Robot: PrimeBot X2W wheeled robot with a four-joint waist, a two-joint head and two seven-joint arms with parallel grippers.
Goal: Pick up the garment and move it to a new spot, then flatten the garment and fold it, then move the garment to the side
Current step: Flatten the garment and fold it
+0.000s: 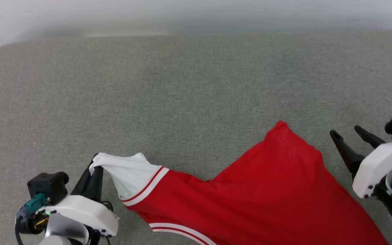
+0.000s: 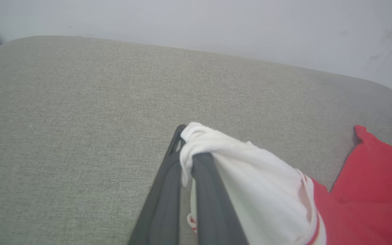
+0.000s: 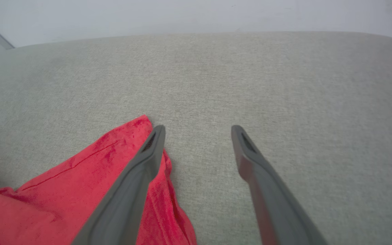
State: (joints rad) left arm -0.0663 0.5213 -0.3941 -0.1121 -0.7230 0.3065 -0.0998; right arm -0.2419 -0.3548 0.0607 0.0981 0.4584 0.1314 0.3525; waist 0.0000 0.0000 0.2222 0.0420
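The grey upholstered surface (image 1: 196, 85) runs back to a pale wall, its far corners rounded. The garment (image 1: 267, 190) lies along the near edge, right of the middle, with one red corner pointing toward the far edge and its lower part cut off by the head view's bottom. Its white sleeve (image 1: 128, 173), trimmed in red and white, stretches out to the left. The left gripper (image 1: 96, 163) is pressed together, pinching the sleeve's tip. The right gripper (image 1: 345, 130) is spread wide, holding nothing, just beside the red cloth's right edge.
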